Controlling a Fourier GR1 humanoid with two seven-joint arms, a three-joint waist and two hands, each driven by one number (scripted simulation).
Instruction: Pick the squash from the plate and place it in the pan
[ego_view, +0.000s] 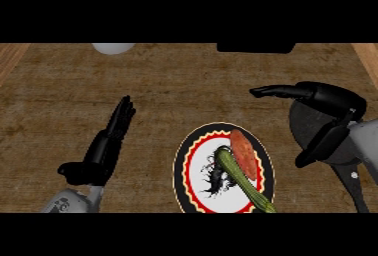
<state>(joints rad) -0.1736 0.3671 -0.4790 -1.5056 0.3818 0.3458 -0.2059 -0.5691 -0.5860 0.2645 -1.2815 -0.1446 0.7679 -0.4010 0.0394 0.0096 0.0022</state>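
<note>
A red oblong food piece (244, 152), a pale round object (113, 48), and a black object (255, 47).

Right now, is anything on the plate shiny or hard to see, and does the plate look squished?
In the head view the plate looks taller than wide, stretched by the steep angle; no glare shows on the green squash; the dark pan is partly hidden behind the right hand; the left hand rests open.
</note>
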